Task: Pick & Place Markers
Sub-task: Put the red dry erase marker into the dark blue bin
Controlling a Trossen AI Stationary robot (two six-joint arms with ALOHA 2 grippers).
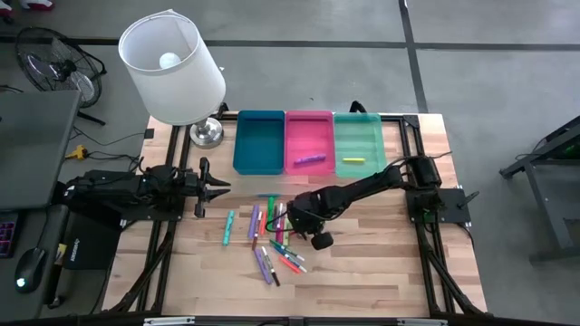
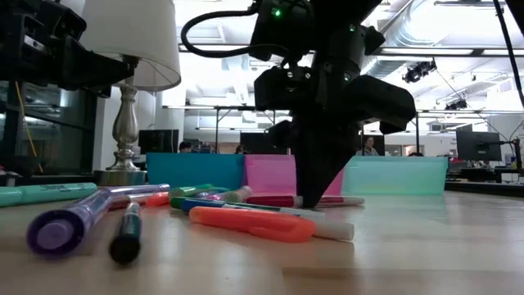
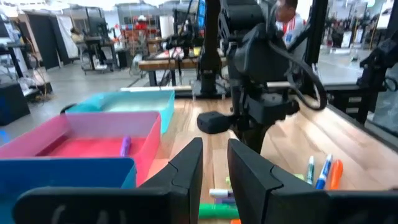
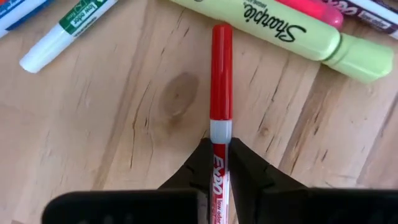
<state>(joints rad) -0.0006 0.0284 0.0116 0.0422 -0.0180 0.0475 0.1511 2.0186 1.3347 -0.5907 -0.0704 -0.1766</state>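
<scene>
The markers [image 1: 272, 240] lay scattered loose across the middle of the wooden table [image 1: 381, 272], well short of the trays, which I took to mean most of the sorting was yet to do. Off to the left the left gripper [image 1: 220, 187] waited high over the bare boards near the lamp [image 1: 172, 68], its fingers parted only a little and holding nothing. Past it stood the blue tray [image 1: 258, 145], empty as far as I could see, then the pink tray [image 1: 309, 136] with a purple marker [image 1: 309, 159] in it, then the green tray [image 1: 358, 136] with a yellow one [image 1: 352, 161]. The right gripper [image 4: 221, 155] reached down into the pile, its fingers pinched tight around a red Expo marker [image 4: 221, 74], gripping the barrel behind the white band. That pen was slim and glossy, lying flat on the wood just beside a fat yellow-green Sharpie highlighter [image 4: 280, 31].
</scene>
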